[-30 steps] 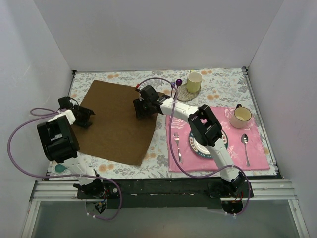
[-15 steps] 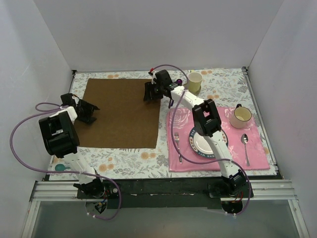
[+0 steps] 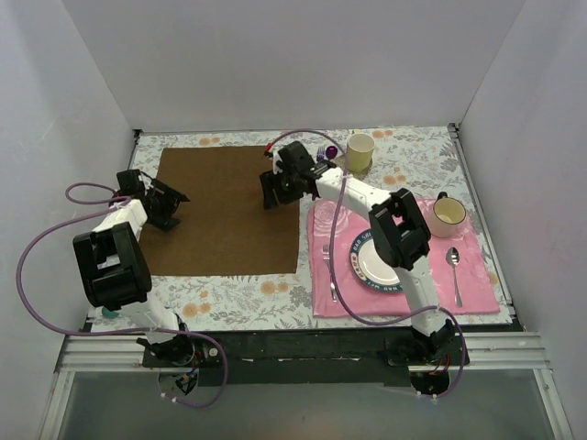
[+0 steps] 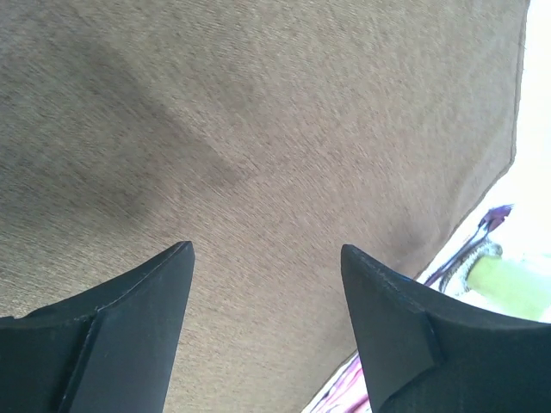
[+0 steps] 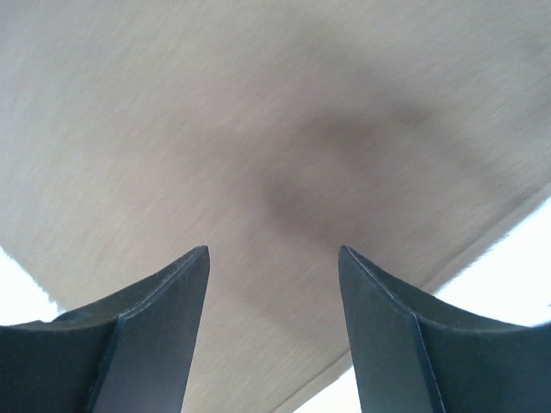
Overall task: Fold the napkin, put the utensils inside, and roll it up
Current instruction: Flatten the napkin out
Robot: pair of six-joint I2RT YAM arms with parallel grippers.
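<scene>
Our left arm [image 3: 112,264] reaches forward along the left side with its elbow bent high. Our left tool [image 3: 171,203] points inward to the right and hangs low, its jaws spread apart. Our right arm [image 3: 400,235] stretches far forward and across to the left, clearly bent at the elbow, and our right tool [image 3: 272,191] angles downward, its jaws likewise parted.

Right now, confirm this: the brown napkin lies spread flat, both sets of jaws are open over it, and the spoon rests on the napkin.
Wrong on the spoon: the top external view shows it on the pink placemat, right of the plate, apart from the napkin. The rest holds: the napkin lies flat, and the left gripper and right gripper have open jaws over it.
</scene>
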